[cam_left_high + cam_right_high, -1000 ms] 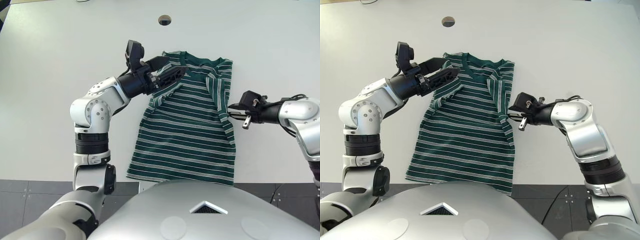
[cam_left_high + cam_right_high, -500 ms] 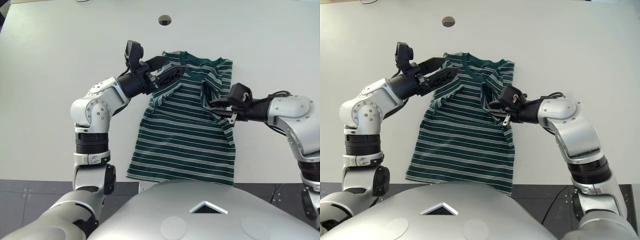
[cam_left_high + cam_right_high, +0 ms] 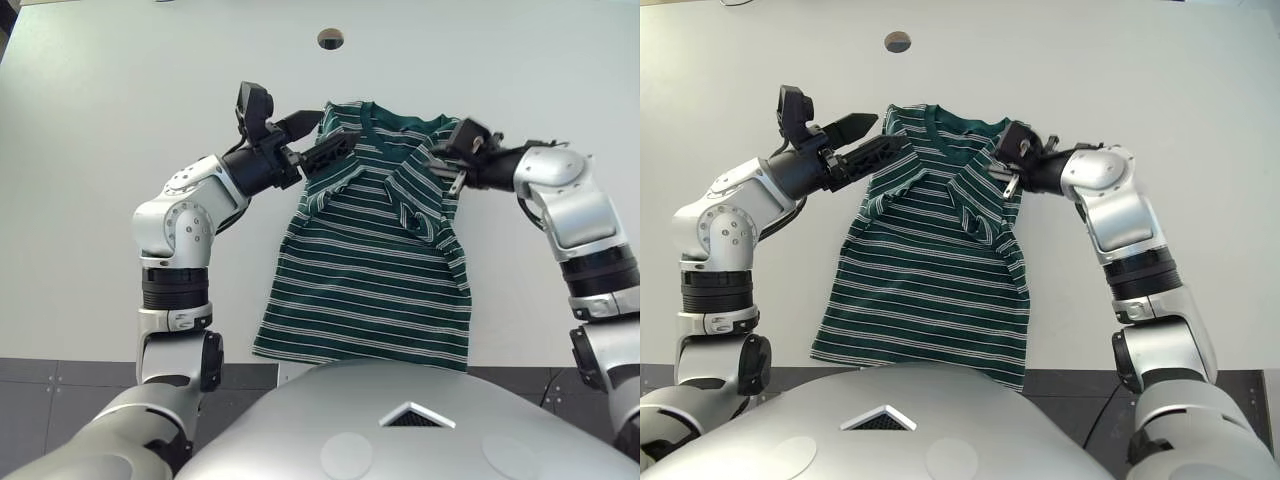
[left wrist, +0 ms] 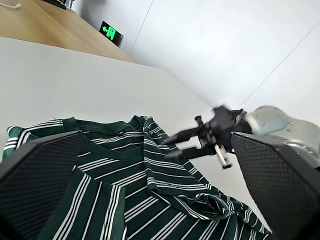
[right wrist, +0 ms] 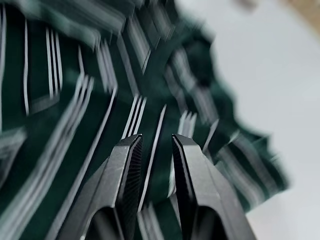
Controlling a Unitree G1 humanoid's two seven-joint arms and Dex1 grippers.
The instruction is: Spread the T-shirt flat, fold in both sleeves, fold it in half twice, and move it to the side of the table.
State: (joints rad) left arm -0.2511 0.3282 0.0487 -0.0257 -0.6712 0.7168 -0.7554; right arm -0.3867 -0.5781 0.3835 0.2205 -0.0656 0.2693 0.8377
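Note:
The green T-shirt (image 3: 370,270) with white stripes lies on the white table (image 3: 100,120), collar at the far side. Both sleeves are turned in over the chest, and the right one ends in a small loop (image 3: 410,215). My left gripper (image 3: 335,128) hovers over the shirt's left shoulder, open, with nothing between its wide-set fingers (image 4: 40,175). My right gripper (image 3: 434,158) is over the right shoulder beside the collar. Its fingers (image 5: 127,165) stand a narrow gap apart with only striped cloth beyond them.
A round hole (image 3: 329,39) sits in the table beyond the collar. Bare table lies to the left and right of the shirt. The shirt's hem (image 3: 360,345) reaches close to the table's front edge.
My right gripper carried the right sleeve inward over the chest, let it go, then moved to the right shoulder by the collar. My left gripper drew back slightly to the left.

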